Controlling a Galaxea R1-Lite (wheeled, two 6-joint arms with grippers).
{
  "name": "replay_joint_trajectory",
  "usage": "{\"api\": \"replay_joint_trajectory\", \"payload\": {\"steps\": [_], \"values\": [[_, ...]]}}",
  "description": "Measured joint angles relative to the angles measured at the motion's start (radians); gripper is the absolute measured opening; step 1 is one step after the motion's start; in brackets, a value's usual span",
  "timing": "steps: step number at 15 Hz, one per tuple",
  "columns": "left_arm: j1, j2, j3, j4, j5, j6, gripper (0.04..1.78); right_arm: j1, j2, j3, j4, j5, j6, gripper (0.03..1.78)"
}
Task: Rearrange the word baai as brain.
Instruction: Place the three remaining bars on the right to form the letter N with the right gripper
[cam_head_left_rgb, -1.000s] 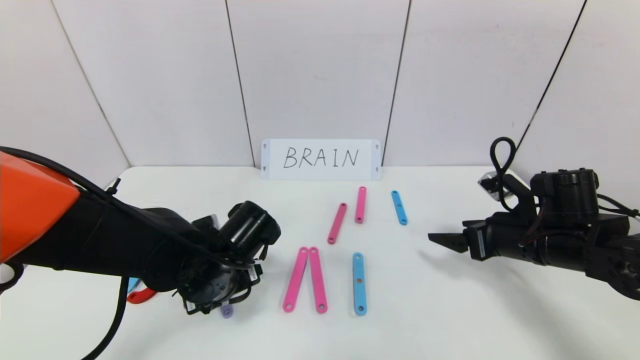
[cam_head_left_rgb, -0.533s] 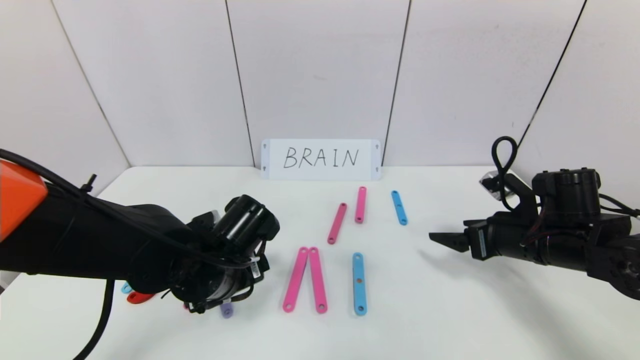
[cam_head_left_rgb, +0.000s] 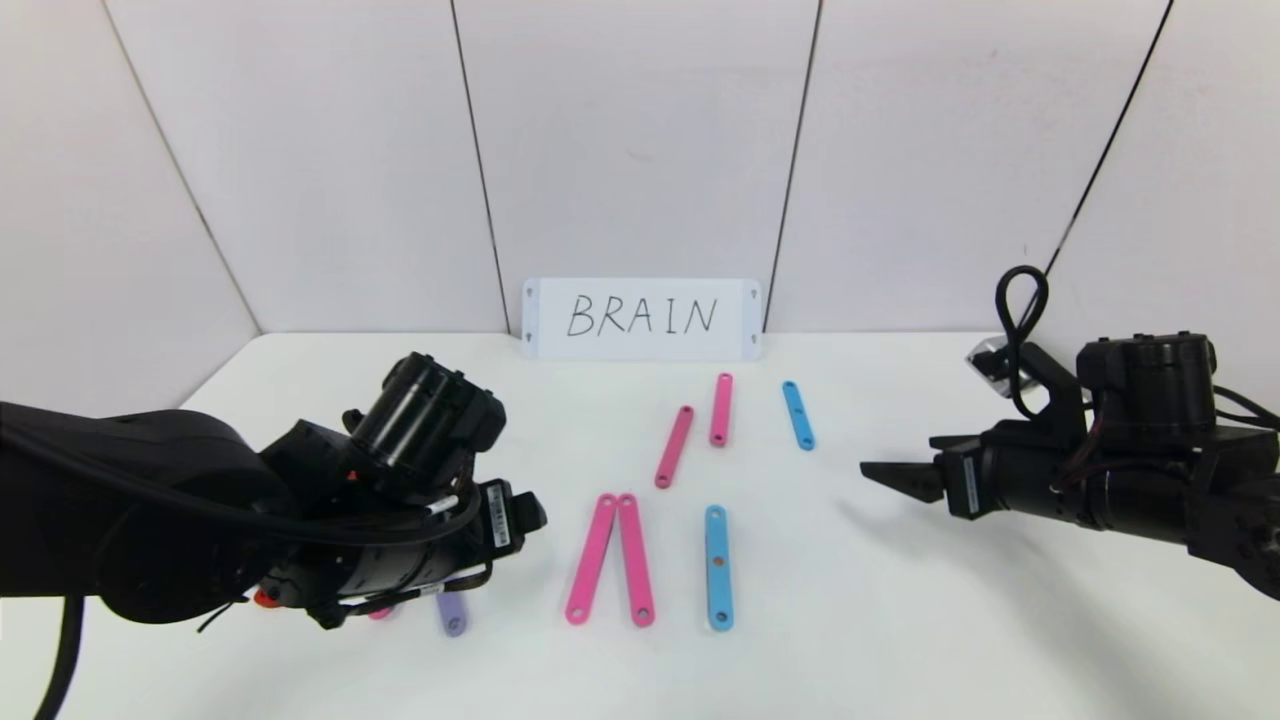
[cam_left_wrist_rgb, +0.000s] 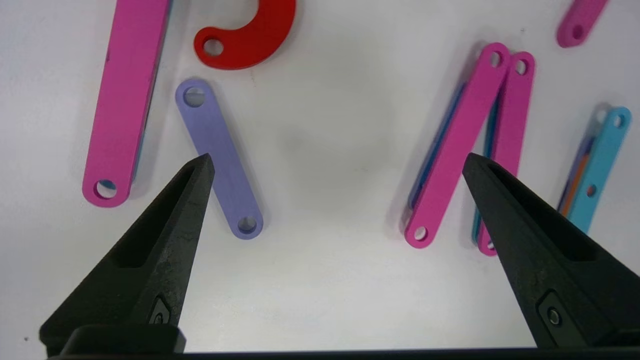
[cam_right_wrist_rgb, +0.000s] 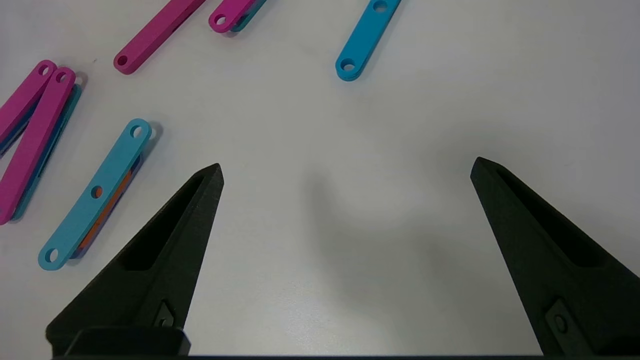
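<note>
a white counter (cam_head_left_rgb: 900, 620) with a smooth matte top fills the lower part of the head view; its far corners are rounded. behind it stands a wall of pale grey-white panels (cam_head_left_rgb: 630, 140), split by thin dark seams that run upward and fan slightly outward. the side panels angle inward, so the wall closes round the counter on three sides. a white card (cam_head_left_rgb: 641, 318) with black handwriting leans against the middle panel where the wall meets the counter. the light is even and soft, leaving only faint grey shadows on the counter.
</note>
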Motion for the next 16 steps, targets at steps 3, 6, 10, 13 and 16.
{"api": "replay_joint_trajectory", "payload": {"steps": [3,6,10,13,16], "values": [[0.117,-0.065,0.008,-0.014,-0.137,0.249,1.74,0.013,0.004,0.013,0.0,0.003,-0.003,1.73],[0.293,-0.103,-0.034,-0.015,-0.353,0.51,1.74,0.021,-0.005,0.018,0.0,0.001,0.011,1.73],[0.389,-0.117,-0.129,-0.011,-0.53,0.706,1.74,0.022,-0.013,0.021,-0.027,-0.005,0.016,1.73],[0.405,-0.107,-0.196,0.013,-0.537,0.771,1.74,0.023,-0.02,0.028,-0.047,-0.014,0.016,1.73],[0.448,-0.085,-0.284,0.072,-0.535,0.784,1.74,0.037,-0.021,0.023,-0.037,-0.029,0.018,1.73]]}}
